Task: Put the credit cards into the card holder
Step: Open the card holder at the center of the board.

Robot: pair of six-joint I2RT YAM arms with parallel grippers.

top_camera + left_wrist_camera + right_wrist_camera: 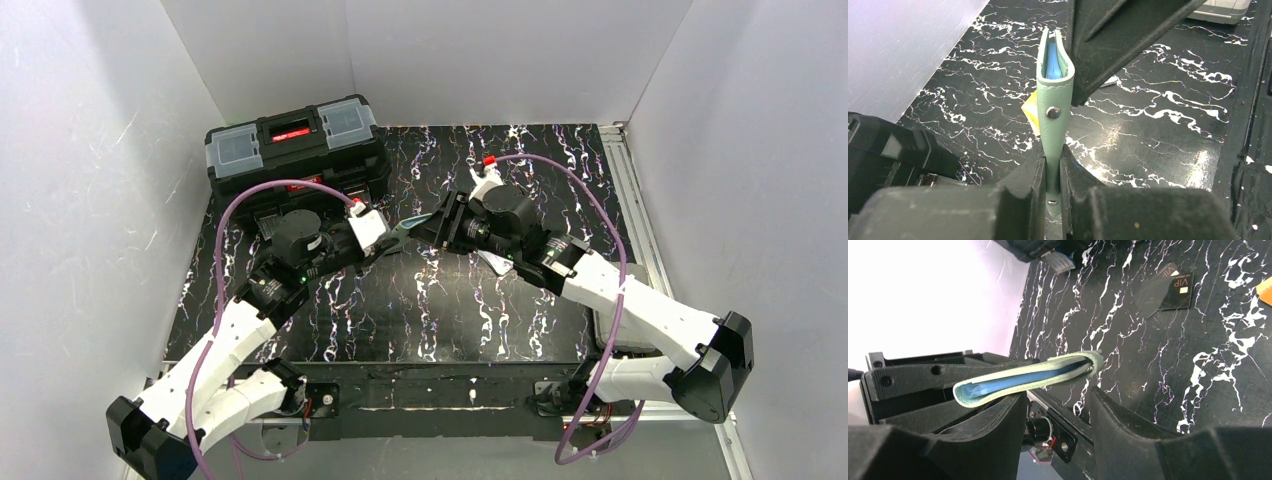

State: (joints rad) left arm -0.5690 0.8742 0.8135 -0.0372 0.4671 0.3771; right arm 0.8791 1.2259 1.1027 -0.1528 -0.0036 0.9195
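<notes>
Holding the wallet [1053, 100] clear of the table [1148, 125] with the left gripper [1053, 165], fingers clamped on its snap end; straddling its open end with the right gripper [1058, 397], fingers spread wide; leaving the orange card [1031, 111] flat on the table below.

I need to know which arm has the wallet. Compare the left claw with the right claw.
The left claw is shut, pinching the mint-green card holder by its snap tab; the right claw is open and grips nothing. The left claw's fingers press together on the holder; the right claw's fingers stand spread beside its other end. Both are black and lifted above the table.
</notes>
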